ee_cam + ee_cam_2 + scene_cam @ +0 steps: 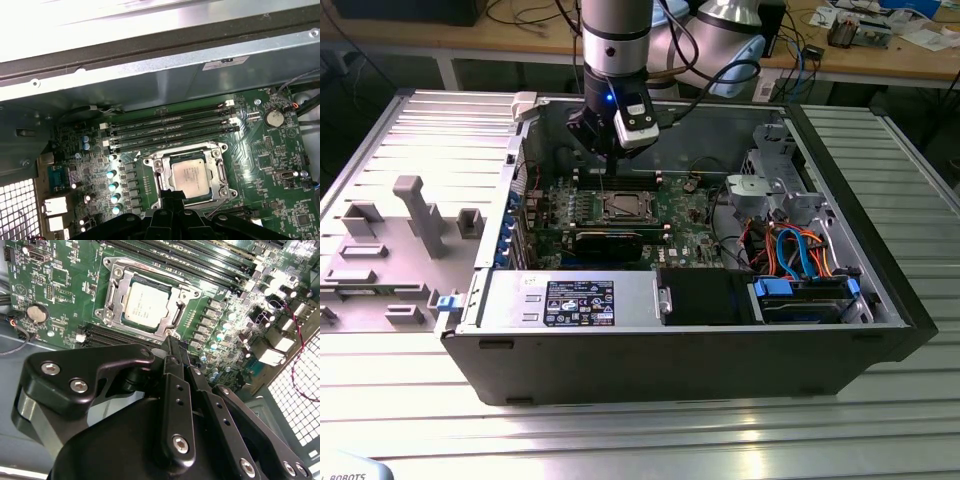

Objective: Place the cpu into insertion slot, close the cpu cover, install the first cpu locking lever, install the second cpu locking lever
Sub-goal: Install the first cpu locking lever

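Note:
The cpu (622, 207) (146, 305) (191, 175), a small silvery square chip, lies flat in the insertion slot (172, 317) on the green motherboard (685, 215). The cpu cover (116, 295) (161, 170), a thin metal frame, lies flat around the chip, which shows through its window. My gripper (604, 183) (172, 346) (170, 196) hangs just above the board beside the socket's edge. Its black fingers are pressed together and hold nothing. The tips sit close to the frame's rim; I cannot tell whether they touch it.
The board lies inside an open computer case (670, 350). Long black memory slots (170, 127) run along one side of the socket. A black card (610, 240), a power supply (580, 300) and a drive cage with orange and blue cables (800, 255) surround it. Grey fixtures (415, 215) stand at the exterior view's left.

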Available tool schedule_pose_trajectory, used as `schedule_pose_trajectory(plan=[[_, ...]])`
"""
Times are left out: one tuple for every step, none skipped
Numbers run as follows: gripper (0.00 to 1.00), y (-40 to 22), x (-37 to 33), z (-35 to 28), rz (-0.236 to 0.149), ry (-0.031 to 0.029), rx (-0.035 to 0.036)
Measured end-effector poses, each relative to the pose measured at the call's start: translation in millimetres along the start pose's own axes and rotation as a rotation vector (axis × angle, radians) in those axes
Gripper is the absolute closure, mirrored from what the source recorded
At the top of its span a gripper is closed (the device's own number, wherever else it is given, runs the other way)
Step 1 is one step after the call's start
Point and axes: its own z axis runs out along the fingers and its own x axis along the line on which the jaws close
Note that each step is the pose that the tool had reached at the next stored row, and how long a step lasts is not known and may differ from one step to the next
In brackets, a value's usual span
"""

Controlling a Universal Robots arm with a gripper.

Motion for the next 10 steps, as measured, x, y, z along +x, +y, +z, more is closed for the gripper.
schedule_pose_trajectory(plan=[[0.89, 0.0, 0.0, 0.0, -0.014, 0.0012, 0.0002], [0.89, 0.0, 0.1, 0.0, -0.043, 0.0038, 0.0008], [0.89, 0.0, 0.1, 0.0, -0.066, 0.0057, 0.0011], [0.89, -0.1, 0.4, 0.0, -0.081, 0.0071, 0.0015], [0.89, -0.1, 0.8, 0.0, -0.088, 0.0076, 0.0015], [0.89, -0.3, 1.7, 0.2, -0.092, 0.0079, 0.0012], [0.89, -0.6, 3.4, 0.2, -0.094, 0.0081, 0.0011], [0.89, -1.0, 4.9, 0.3, -0.096, 0.0083, 0.0009], [0.89, -1.7, 8.2, 0.3, -0.097, 0.0085, 0.0004], [0.89, -2.2, 10.9, 0.3, -0.097, 0.0086, 0.0003]])
